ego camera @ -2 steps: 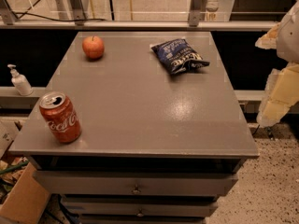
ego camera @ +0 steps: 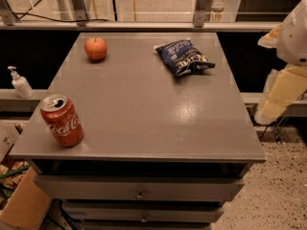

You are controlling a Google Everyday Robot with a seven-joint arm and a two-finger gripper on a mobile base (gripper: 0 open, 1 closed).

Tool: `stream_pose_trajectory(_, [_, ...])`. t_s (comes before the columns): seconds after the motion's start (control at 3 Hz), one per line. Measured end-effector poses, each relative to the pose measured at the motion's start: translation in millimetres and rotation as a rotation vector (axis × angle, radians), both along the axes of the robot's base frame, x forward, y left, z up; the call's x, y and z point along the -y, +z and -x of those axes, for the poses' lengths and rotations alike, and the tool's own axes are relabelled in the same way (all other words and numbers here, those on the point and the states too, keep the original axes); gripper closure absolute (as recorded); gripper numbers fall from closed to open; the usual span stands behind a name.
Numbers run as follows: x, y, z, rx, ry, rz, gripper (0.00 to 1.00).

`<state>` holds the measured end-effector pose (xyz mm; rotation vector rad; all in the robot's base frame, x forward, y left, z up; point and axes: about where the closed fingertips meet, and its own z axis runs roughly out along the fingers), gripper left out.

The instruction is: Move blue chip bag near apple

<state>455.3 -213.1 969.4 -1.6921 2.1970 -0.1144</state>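
Observation:
The blue chip bag (ego camera: 184, 57) lies flat at the back right of the grey tabletop (ego camera: 144, 109), dark navy with white lettering. The apple (ego camera: 96, 48), red-orange, sits at the back left, roughly a bag's length and a half to the left of the bag. My gripper is in view. Its white and cream parts show at the right edge, off the table and to the right of the bag.
A red Coca-Cola can (ego camera: 62, 120) stands upright near the front left corner. A white pump bottle (ego camera: 20, 83) stands on a ledge left of the table. Drawers (ego camera: 139, 194) are below the tabletop, a cardboard box (ego camera: 21, 205) at lower left, and a railing behind.

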Motion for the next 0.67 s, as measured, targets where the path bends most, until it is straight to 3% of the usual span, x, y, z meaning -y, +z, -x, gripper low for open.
stream_pose_trajectory(0.67, [-18.9, -19.1, -90.3, 0.183, 0.02, -0.12, 0.0])
